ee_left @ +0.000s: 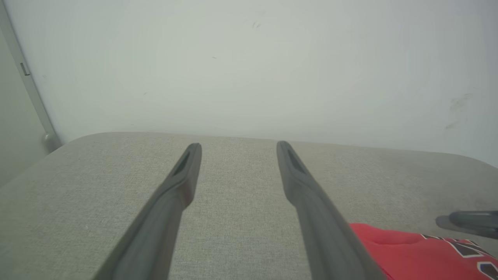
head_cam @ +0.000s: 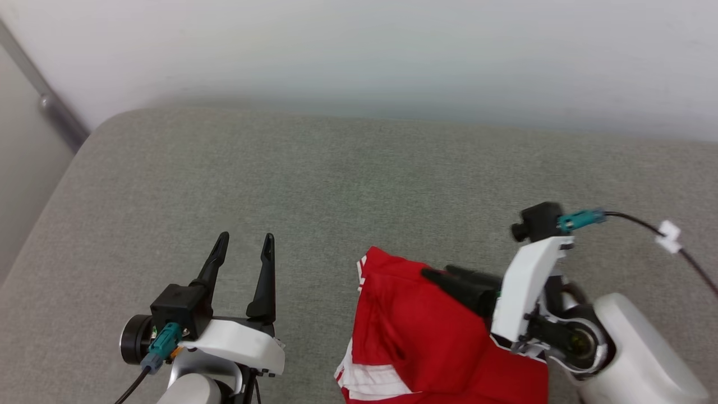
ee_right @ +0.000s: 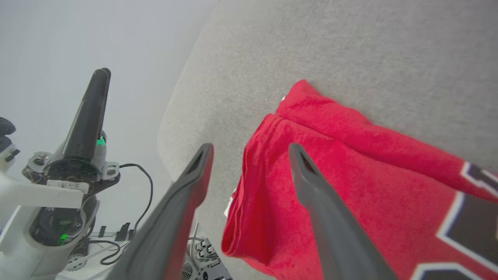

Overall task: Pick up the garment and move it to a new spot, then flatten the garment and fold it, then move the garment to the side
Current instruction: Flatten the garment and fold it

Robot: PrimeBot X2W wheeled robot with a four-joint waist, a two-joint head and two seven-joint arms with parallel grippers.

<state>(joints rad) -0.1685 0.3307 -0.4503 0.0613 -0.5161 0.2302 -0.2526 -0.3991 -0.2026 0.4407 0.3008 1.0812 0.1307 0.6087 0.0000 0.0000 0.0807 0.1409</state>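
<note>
Jaws of both grippers stand spread, nothing between them. Left gripper [head_cam: 247, 237] hovers over the bare grey cushion [head_cam: 314, 168], near-left. Right gripper [head_cam: 443, 275] hangs over the garment [head_cam: 409, 331], fingers pointing left, not pinching cloth; contact unclear. Garment lies near-right on the cushion, by the near edge, as a compact layered bundle w/ stacked white hems [head_cam: 370, 381] at its left side and black lettering [ee_right: 467, 217] on top. Judgement: pick-up, flattening and folding prob. done, since the bundle looks folded. Remaining: approx. only the shift to the side, unless this spot is it; cannot tell.
</note>
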